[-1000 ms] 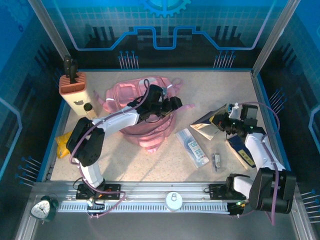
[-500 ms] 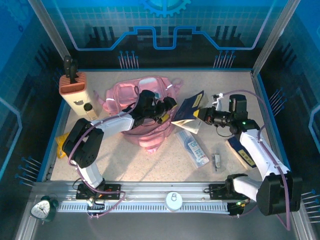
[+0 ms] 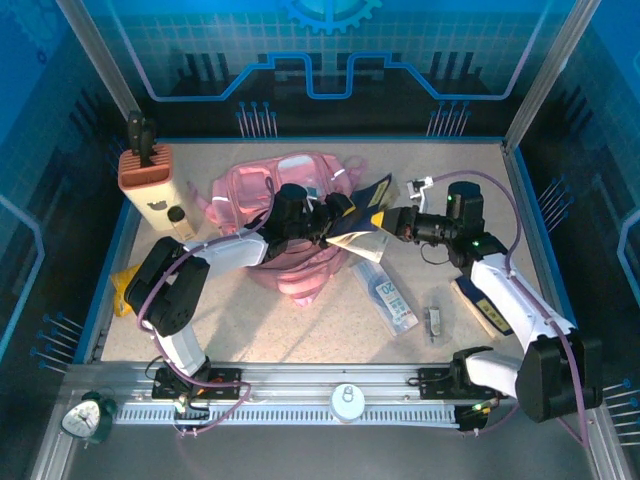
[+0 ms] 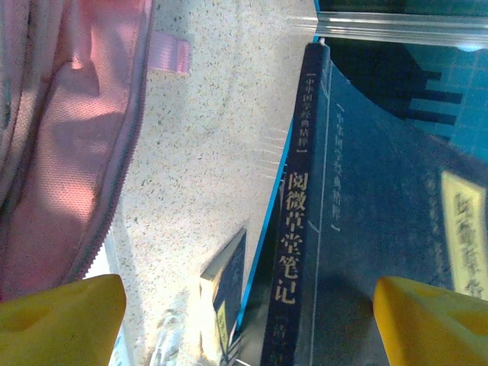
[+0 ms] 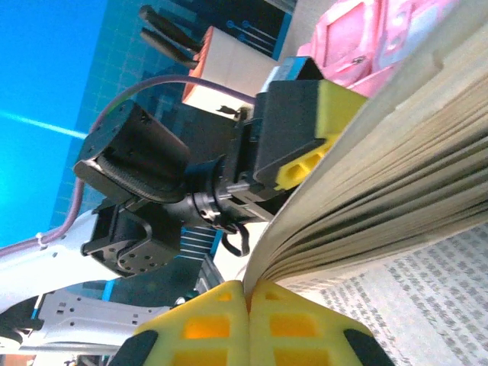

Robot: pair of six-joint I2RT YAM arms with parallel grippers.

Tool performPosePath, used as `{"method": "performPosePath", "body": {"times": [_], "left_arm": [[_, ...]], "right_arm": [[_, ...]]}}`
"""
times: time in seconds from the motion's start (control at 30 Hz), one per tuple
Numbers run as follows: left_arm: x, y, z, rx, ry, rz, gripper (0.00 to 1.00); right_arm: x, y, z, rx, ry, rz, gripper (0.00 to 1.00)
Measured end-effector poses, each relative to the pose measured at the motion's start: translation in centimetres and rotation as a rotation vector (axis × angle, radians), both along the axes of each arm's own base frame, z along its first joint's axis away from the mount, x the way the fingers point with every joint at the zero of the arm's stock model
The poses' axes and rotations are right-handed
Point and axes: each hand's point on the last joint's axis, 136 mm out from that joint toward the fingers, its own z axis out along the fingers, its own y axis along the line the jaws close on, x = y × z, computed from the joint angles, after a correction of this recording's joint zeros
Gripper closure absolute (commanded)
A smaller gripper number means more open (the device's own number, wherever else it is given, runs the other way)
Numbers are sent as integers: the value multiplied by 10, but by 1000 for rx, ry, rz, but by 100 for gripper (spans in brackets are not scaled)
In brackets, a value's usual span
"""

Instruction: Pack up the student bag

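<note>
Left gripper [image 3: 333, 214], seen from above, hangs just beside the bag's [image 3: 265, 190] right edge. The right gripper [image 3: 393, 224] faces it from the other side, and a dark book [image 3: 362, 205] hangs in the air between the two. The bag lies at the back left of the table [image 3: 300, 320]. A packet [image 3: 385, 293] and a second book [image 3: 478, 305] lie on the table, so most of the packing looks undone.

On the left wrist, the left gripper [image 4: 244, 320] stands wide open and grips nothing. The book's [image 4: 293, 229] spine passes between its yellow fingertips [image 4: 61, 320]. The bag's [image 4: 61, 137] zip edge shows at the left.

On the right wrist, the right gripper [image 5: 248, 301] is clamped tight on a thin edge of the book [image 5: 381, 175], whose pages fan out above it. The left gripper [image 5: 293, 130] waits across from it, with the bag [image 5: 381, 30] behind. As I judge it, the book is about to be handed over or guided into the bag. Nothing can be seen inside the bag.
</note>
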Motion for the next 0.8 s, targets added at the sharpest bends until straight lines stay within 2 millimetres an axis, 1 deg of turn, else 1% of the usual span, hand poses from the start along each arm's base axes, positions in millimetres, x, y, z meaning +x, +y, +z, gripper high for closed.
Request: {"method": "performPosePath", "body": {"times": [0.13,0.2,0.3,0.37,0.4,0.5,0.67,0.8], "left_arm": [[0,0,6,-36,-4,13,27],[-1,1,12,-52,-12,17,32],[-1,1,22,-70,-29,19,41],[0,4,25,-75,-33,27,46],[0,5,25,-77,-36,31,47],[0,7,32,-85,-50,32,47],[-3,6,40,-93,-67,17,36],[-6,5,41,-86,-83,-8,29]], "right_arm": [[4,6,-3,17,4,21,100],[5,7,-9,24,12,29,100],[5,7,-20,24,36,35,100],[5,6,-22,20,34,34,100],[5,5,-23,18,33,35,100],[3,1,-26,5,31,41,100],[3,-7,-34,-20,40,34,100],[6,-17,-40,-39,51,12,100]]}}
